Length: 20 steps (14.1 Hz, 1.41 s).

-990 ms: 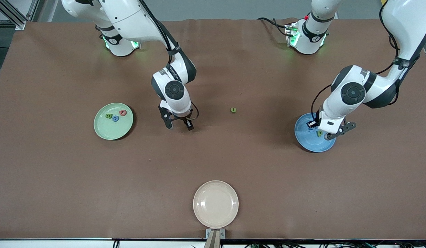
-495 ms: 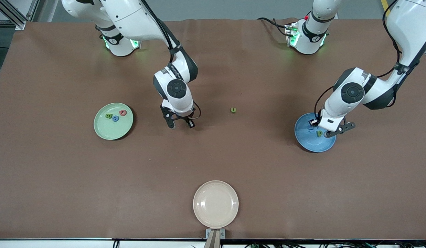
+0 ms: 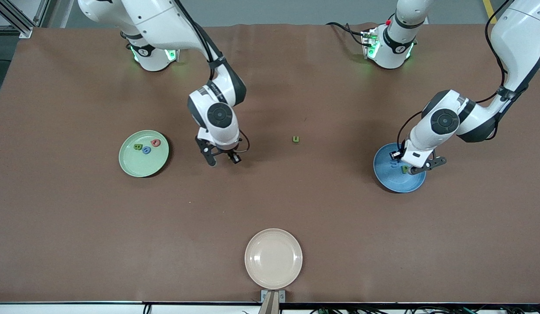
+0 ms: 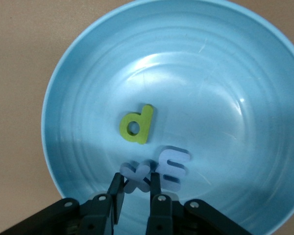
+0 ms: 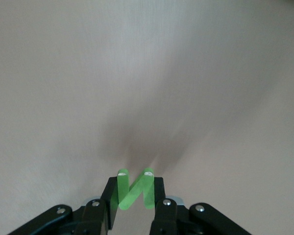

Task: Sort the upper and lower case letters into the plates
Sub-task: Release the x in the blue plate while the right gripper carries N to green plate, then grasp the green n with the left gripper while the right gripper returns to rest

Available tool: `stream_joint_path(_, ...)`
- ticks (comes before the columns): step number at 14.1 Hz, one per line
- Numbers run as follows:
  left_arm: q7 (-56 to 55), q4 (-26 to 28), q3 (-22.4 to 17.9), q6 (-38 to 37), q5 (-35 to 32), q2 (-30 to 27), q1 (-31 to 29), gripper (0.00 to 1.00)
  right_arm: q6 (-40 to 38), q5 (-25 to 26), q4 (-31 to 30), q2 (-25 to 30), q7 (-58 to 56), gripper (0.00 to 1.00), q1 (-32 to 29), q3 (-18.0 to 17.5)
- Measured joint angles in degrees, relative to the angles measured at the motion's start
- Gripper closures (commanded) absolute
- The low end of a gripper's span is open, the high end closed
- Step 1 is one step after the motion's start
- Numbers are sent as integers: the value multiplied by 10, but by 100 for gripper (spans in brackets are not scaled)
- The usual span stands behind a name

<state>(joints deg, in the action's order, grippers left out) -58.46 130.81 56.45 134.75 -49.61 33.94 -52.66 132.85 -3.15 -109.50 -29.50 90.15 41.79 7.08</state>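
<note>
My right gripper [image 3: 224,161] is shut on a green letter N [image 5: 134,193] and holds it over bare table between the light green plate [image 3: 135,170] and a green letter u [image 3: 295,139]. The green plate holds a green B [image 3: 138,147], a blue O [image 3: 146,150] and a red A [image 3: 155,142]. My left gripper [image 3: 412,170] is low over the blue plate [image 3: 394,183], its fingers closed round a blue x [image 4: 136,177]. In that plate [image 4: 225,73] lie a green d [image 4: 136,125] and a blue m [image 4: 174,166].
An empty cream-beige plate [image 3: 273,258] sits at the table's edge nearest the front camera, midway along it. The brown table top [image 3: 340,218] stretches between the plates.
My right gripper has shifted a little toward the green plate with the N. My left gripper has drifted slightly across the blue plate toward the table's middle.
</note>
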Motion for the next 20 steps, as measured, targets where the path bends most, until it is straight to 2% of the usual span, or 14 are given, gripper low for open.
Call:
stream_joint_path(2,0,0,0,0,0,0,0,81,-29,0,-18,44,-77,100,-40,2)
stream_joint_path(3,0,0,0,0,0,0,0,59,-34,0,-37,68,-115,100,-59,3)
stream_joint_path(4,0,0,0,0,0,0,0,32,-34,0,-60,91,-157,100,-79,3)
stream_joint_path(5,0,0,0,0,-1,0,0,19,-34,0,-87,115,-203,100,-102,3)
stream_joint_path(7,0,-2,-1,0,-3,0,-1,14,-29,1,-135,154,-291,100,-152,4)
stream_joint_path(8,0,-3,0,0,-4,-1,-1,5,-23,1,-154,166,-327,100,-175,4)
stream_joint_path(9,0,-6,1,0,-5,-2,-1,0,-11,1,-171,173,-359,100,-196,4)
stream_joint_path(12,-1,-16,31,-10,-5,-4,-2,0,53,1,-215,174,-426,100,-238,3)
stream_joint_path(15,-23,-37,96,-57,12,-5,1,0,99,1,-240,167,-456,99,-258,3)
stream_joint_path(18,-36,-58,119,-64,56,-5,53,0,131,1,-248,142,-458,97,-259,1)
stream_joint_path(20,-37,-72,119,-64,83,-5,107,0,141,1,-248,127,-458,83,-260,1)
